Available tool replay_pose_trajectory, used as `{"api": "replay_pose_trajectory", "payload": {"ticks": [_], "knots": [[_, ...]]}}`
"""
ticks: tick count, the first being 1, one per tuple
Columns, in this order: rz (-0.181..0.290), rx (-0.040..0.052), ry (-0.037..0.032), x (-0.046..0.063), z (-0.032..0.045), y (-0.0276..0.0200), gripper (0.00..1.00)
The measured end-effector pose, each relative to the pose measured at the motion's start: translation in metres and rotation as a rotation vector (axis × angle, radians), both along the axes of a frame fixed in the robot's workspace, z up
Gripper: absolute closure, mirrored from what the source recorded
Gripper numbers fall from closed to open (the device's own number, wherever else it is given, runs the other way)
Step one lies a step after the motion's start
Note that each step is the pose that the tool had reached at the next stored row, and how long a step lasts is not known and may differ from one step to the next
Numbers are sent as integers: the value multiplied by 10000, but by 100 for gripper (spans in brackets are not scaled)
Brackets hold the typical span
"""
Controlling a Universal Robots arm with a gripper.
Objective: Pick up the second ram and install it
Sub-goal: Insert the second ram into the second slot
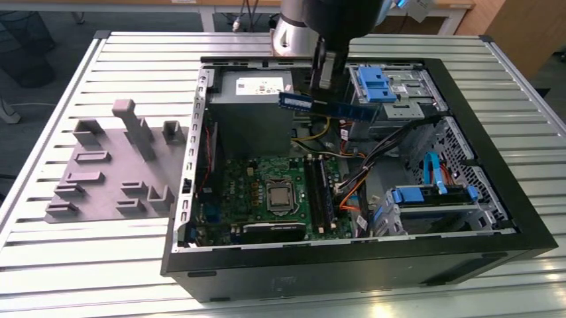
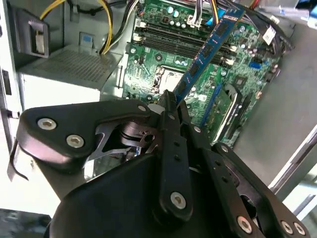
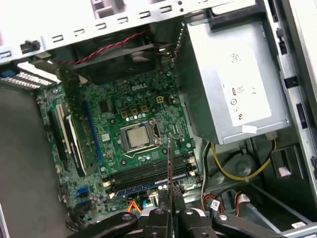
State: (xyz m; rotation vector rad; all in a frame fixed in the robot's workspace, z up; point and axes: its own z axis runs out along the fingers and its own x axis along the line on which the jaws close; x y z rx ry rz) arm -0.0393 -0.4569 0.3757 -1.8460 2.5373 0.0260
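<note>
I have the second ram (image 1: 327, 106) clamped between the jaws. It is held on edge, with its length running out to either side of them. In the second wrist view the second ram (image 2: 207, 49) reaches away from the jaws across the motherboard (image 2: 163, 74). It hangs in the air above the open computer case (image 1: 354, 265), touching nothing but the jaws, with the grey power supply (image 1: 252, 99) lower down and off to one side.

The black memory slots (image 1: 320, 192) lie below the jaws and off toward the near side of the case, so the ram is not over them. It also looks to run roughly crosswise to them.

My read is that the pick-up is done and the carry to the slots is in hand, with the install not yet begun. Seating it would call for turning the ram into line with a free slot. It would then need to be centred above that slot, between the end latches, before any downward press.
</note>
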Motion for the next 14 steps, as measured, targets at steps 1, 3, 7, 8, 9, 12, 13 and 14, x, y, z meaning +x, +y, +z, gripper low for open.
{"api": "replay_pose_trajectory", "payload": {"ticks": [1,3,7,8,9,12,13,14], "knots": [[-164,0,0,0,-2,0,86],[-484,0,0,0,-4,0,86],[-1153,0,0,0,-10,0,86],[-1319,1,0,0,-12,0,86],[-1482,0,-1,0,-13,0,86],[-1993,0,0,0,-17,0,86],[-2158,1,-1,0,-19,0,86],[-2328,0,-1,0,-20,0,86]]}}
